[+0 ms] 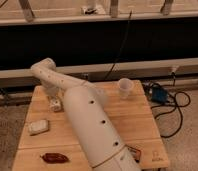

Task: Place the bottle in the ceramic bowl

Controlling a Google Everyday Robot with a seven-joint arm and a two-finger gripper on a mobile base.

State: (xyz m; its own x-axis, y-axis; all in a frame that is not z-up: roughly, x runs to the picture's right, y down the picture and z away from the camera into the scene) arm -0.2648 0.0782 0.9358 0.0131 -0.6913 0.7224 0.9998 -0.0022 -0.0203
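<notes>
From my station I see the gripper (54, 100) low over the back left part of the wooden table (137, 120), pointing straight down, with its fingers drawn together on the bottle (55, 105). The bottle shows as a small white lump right at the fingertips, touching them and sitting on or just above the boards; I cannot tell which, nor which way its cap points. It looks like smooth pale plastic, short and stubby. The tabletop is light, planked wood with a matt grain. Nearer the front left edge lies a flat white block (38, 127) with rounded corners, well apart from the bottle, and at the front a dark red, glossy, elongated thing (55, 158). A clear plastic cup (124, 88) stands upright near the back right corner, tapering toward its base. The arm (92, 125) is a thick white tube dotted with dark holes: it rises from the bottom of my view, runs diagonally up and left across the middle of the table, bends at a rounded elbow, reaches on toward the back left, then folds sharply downward at the wrist to the gripper. It covers much of the table's centre. Off the right edge a blue box (159, 95) sits on the floor among black cables (179, 112).
</notes>
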